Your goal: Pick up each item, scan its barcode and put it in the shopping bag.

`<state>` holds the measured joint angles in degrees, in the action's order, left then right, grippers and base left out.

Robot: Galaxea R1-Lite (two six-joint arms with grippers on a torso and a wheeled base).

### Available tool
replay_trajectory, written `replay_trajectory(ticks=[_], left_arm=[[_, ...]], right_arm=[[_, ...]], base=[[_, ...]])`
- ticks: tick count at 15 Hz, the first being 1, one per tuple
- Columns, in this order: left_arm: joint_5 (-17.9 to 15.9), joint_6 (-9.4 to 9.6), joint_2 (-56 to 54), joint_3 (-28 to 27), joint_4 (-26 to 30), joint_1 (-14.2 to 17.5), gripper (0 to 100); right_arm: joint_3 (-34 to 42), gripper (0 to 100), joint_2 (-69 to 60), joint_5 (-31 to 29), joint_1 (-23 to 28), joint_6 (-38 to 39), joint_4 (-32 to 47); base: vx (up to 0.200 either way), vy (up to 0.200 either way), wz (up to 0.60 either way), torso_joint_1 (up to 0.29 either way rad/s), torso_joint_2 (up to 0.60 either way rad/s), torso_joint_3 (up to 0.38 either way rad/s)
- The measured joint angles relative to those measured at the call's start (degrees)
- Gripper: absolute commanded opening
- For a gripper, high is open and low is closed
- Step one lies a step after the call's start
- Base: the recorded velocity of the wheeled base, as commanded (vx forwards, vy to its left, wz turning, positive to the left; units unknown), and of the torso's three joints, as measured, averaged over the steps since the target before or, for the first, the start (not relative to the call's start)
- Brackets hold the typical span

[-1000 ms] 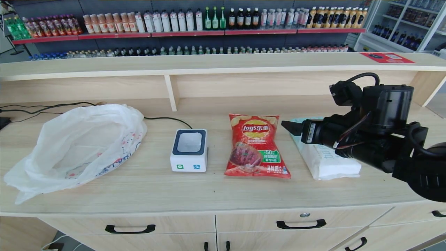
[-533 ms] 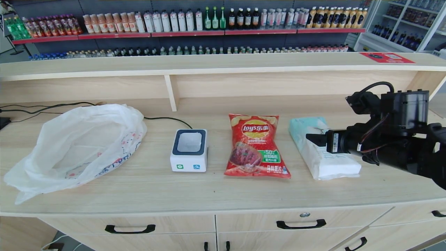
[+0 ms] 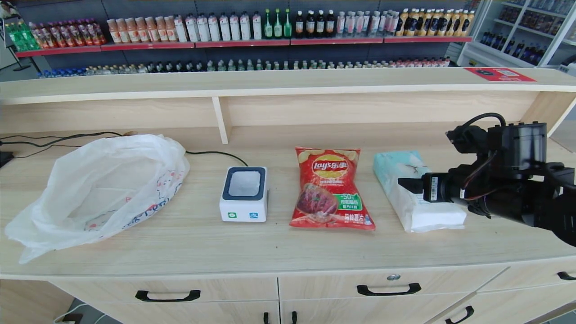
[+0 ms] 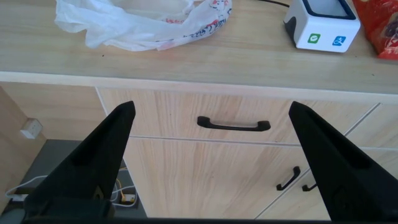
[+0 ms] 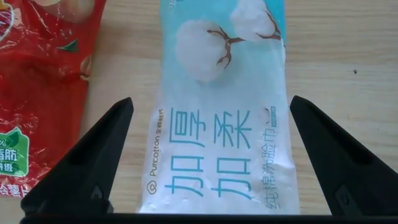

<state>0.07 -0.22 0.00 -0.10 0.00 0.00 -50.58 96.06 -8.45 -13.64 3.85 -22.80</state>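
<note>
Head view: the worktop (image 3: 279, 243) carries four things in a row. At the far left lies the white plastic shopping bag (image 3: 99, 189), slumped with its mouth open. Right of it stands the white barcode scanner (image 3: 243, 193), its window facing up. Next lies the red bag of crisps (image 3: 330, 189), flat, and just right of that the pale blue and white pack of cotton tissues (image 3: 396, 168), also flat. The right gripper (image 3: 407, 184) hangs over the middle of the tissue pack, pointing left.

Left wrist view: the left gripper (image 4: 211, 107) is spread wide with nothing in it, held low before the worktop's near edge, facing a drawer handle (image 4: 233, 124). Beyond the edge lie the shopping bag (image 4: 149, 22), the scanner (image 4: 322, 25) and a corner of the crisps (image 4: 382, 25).

Right wrist view: the right gripper (image 5: 211, 102) is spread wide and holds nothing, one finger on each side of the tissue pack (image 5: 217, 162), which lies on the worktop beside the crisps (image 5: 43, 81).
</note>
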Motion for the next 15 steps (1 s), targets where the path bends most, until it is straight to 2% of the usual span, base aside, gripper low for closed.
replay_trajectory(ticks=[9, 15], left_arm=[[0.0, 0.00, 0.0, 0.0, 0.0, 0.0, 100], [0.0, -0.02, 0.0, 0.0, 0.0, 0.0, 100]], right_arm=[[2.1, 100, 2.6, -0.2, 0.3, 0.6, -1.1], [0.6, 100, 6.0, -0.3, 1.8, 0.7, -2.2]], base=[[0.000, 0.000, 0.00, 0.000, 0.00, 0.000], [0.000, 0.000, 0.00, 0.000, 0.00, 0.000]])
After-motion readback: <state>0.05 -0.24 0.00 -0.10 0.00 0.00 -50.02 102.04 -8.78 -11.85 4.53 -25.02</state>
